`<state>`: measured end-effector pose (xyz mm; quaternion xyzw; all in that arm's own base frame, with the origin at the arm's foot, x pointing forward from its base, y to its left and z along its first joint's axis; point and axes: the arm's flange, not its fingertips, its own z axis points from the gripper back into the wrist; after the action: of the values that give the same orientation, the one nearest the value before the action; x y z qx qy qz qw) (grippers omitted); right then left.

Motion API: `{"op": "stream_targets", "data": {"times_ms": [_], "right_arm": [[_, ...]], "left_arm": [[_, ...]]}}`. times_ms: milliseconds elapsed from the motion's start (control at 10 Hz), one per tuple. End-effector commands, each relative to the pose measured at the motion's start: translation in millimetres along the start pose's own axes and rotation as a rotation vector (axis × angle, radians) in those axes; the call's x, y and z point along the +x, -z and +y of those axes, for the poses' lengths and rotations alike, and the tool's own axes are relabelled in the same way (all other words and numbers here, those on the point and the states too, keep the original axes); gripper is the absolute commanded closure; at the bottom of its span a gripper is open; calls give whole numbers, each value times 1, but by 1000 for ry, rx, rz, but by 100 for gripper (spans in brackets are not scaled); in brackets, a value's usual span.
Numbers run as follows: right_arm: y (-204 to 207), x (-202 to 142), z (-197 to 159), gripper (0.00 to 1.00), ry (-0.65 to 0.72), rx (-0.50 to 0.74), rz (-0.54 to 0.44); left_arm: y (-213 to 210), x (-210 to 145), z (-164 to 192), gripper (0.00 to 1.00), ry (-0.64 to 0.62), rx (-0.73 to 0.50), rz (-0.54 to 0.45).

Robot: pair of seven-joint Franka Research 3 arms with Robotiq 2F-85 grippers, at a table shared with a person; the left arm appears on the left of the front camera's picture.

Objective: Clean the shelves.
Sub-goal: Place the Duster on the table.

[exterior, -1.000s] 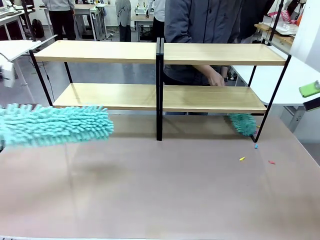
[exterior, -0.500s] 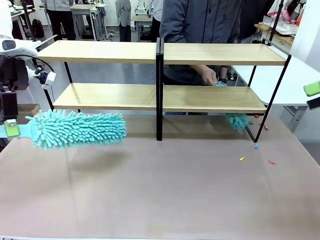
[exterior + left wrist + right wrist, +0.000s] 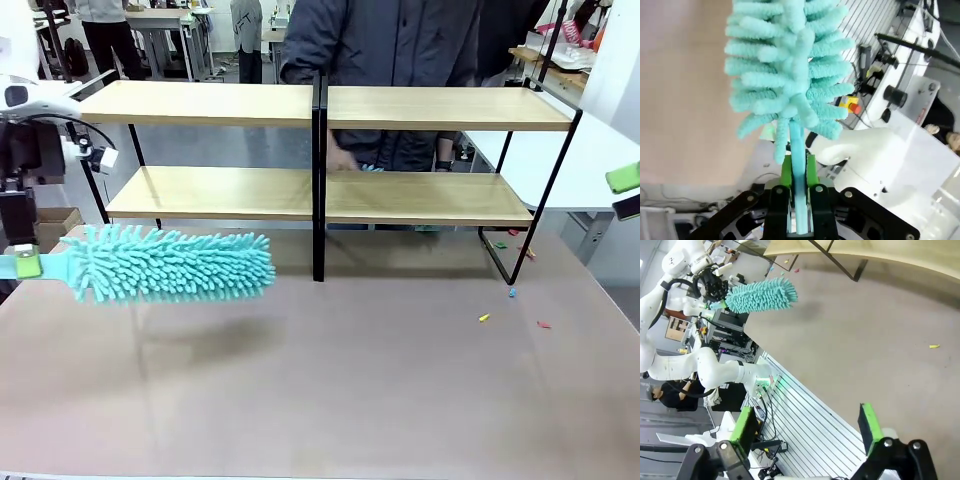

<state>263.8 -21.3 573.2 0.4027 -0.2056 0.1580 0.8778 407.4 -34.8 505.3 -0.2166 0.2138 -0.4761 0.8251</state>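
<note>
The shelves (image 3: 210, 103) stand across the far half of the table, four light wooden boards on a black frame with a centre post. My left gripper (image 3: 22, 262) is at the table's left edge, shut on the handle of a fluffy teal duster (image 3: 170, 265). The duster hovers level above the tabletop, in front of the lower left board. In the left wrist view the green fingers (image 3: 785, 172) clamp the duster's handle (image 3: 798, 150). My right gripper (image 3: 807, 427) hangs open and holds nothing. A person's hand (image 3: 343, 160) is behind the lower right board beside the post.
Small coloured scraps lie on the table at the right: a yellow scrap (image 3: 484, 318), a blue scrap (image 3: 512, 292) and a red scrap (image 3: 543, 325). The person stands behind the shelves. A white side table (image 3: 560, 160) is at the far right.
My left arm has carried the duster rightward, into fuller view. The person's hand slid left behind the lower right board, from about its middle to the centre post, taking a teal duster along.
</note>
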Motion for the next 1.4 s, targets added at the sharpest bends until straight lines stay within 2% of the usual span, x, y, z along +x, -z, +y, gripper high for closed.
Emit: {"op": "stream_targets", "data": {"times_ms": [0,300,500,600,700,800,1000,1100,1200,1300], "right_arm": [[2,1,0,0,-14,23,-8],[2,1,0,0,-14,23,-8],[2,1,0,0,-14,23,-8],[2,1,0,0,-14,23,-8],[2,1,0,0,-14,23,-8],[2,1,0,0,-14,23,-8],[2,1,0,0,-14,23,-8],[2,1,0,0,-14,23,-8],[2,1,0,0,-14,23,-8],[2,1,0,0,-14,23,-8]], "left_arm": [[5,4,14,88,95,20,-7],[18,16,18,88,103,1,-33],[24,22,17,88,110,-9,18],[24,22,18,37,113,-21,58],[23,21,18,30,112,-21,71],[18,16,17,0,111,-19,34],[-2,3,17,0,73,26,-131],[-16,-8,17,5,41,68,-246],[-38,-29,17,0,14,87,-375],[-50,-48,14,0,17,41,-432]]}}
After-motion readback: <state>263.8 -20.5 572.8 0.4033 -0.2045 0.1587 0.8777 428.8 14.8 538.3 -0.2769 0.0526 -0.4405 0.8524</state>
